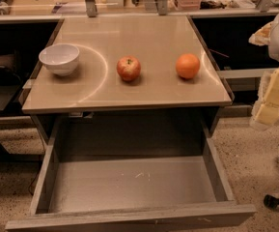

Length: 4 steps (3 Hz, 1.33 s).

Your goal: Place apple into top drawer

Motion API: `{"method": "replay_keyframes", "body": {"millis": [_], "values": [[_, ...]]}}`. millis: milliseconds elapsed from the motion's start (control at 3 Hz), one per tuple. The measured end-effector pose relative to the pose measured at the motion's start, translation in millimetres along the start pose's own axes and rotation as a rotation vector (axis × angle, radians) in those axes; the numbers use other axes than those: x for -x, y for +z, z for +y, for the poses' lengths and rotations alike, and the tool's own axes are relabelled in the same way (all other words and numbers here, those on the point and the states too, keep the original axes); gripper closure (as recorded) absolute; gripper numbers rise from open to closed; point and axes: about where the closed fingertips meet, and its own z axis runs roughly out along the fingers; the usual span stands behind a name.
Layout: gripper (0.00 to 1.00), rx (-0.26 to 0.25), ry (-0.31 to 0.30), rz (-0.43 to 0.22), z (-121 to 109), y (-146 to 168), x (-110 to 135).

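Note:
The apple (128,68), red with yellowish patches, sits on the beige counter top (144,37), near its middle front. The top drawer (129,183) is pulled fully out below the counter; its grey bottom is bare with light scratches. My gripper (266,114), yellowish under a white arm, hangs at the right edge of the view. It is beside the counter's right front corner, well right of the apple and above the floor. It holds nothing that I can see.
A white bowl (60,58) stands at the counter's left. A plain orange fruit (188,65) sits right of the apple. Clutter lines the back shelf. Black chair casters (274,200) rest on the speckled floor at right.

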Motion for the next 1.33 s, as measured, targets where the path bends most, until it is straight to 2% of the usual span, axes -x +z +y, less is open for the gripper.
{"method": "replay_keyframes", "body": {"millis": [333, 1000, 1333], "values": [[0.00, -0.004, -0.003, -0.012, -5.6, -1.5, 11.0], [0.00, 0.013, -0.096, -0.065, -44.9, 14.0, 77.8], [0.00, 0.013, -0.096, -0.065, -44.9, 14.0, 77.8]]}}
